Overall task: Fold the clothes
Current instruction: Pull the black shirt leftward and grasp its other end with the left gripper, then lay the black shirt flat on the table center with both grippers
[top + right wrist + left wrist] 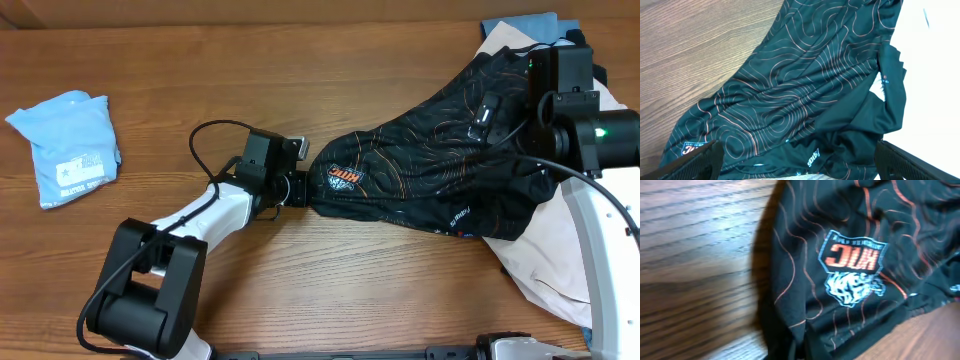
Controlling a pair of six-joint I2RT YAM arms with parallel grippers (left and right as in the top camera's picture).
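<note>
Wooden desk (pixel 300 60) fills the view, and stretched across its right half is the black jersey (pixel 430 170) with the orange contour lines. It's pulled out long, its narrow end pointing left and its wide end draped over a pale garment (pixel 545 270) at the right edge. A blue piece (pixel 520 25) peeks out behind that heap. Far left, well apart, sits a folded light-blue shirt (pixel 70 145). The left pincer (pixel 300 189) is clamped on the jersey's narrow tip, just beside the tiger logo (pixel 852 265). The right pincer (pixel 797 150) hangs above the jersey's wide end, jaws spread wide, nothing between them.
</note>
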